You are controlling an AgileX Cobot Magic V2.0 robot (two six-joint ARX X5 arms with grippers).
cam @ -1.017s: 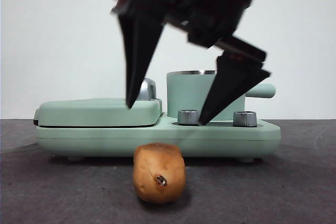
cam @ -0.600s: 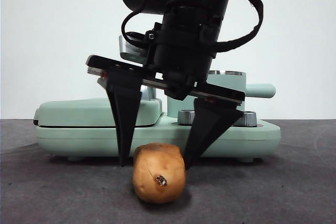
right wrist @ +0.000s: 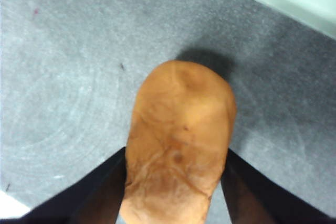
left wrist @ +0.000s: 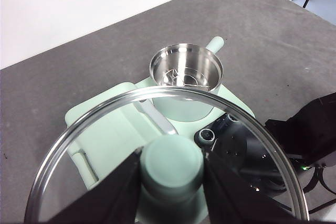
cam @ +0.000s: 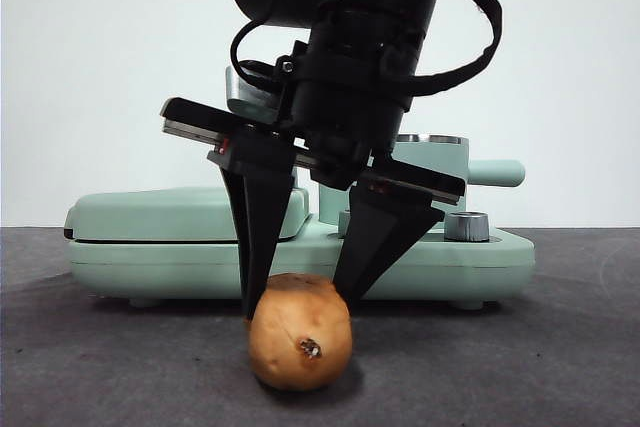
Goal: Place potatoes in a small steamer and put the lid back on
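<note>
Right end effector (cam: 297, 305) comes down from 12 o'clock in the front view, big, matte black, w/ two tapered wedge jaws pinching the potato (cam: 300, 331) on both flanks; in the right wrist view (right wrist: 176, 182) the jaws press against its sides. Potato is oval, tan-brown, skin dull and finely wrinkled, small dark spot on the near end. It sits on the tabletop (cam: 540, 367), a dark grey felt-like surface, just in front of the appliance base (cam: 440, 267) (smooth mint-green plastic, rounded corners).

Small steamer (cam: 432, 179) stands on the base, behind the arm at approx 1 o'clock from the potato: mint-green cylinder, bright steel rim, stubby handle pointing to 3 o'clock. The left wrist view shows it uncovered, polished steel inside (left wrist: 186, 69). Flat hinged grill plate (cam: 185, 215) lies at 10 o'clock from the potato. Two ribbed metal knobs show on the base.

Left end effector (left wrist: 171, 182) is clamped on the lid's mint-green knob; lid (left wrist: 79, 129) is round clear glass w/ shiny steel rim, held well above the steamer.
</note>
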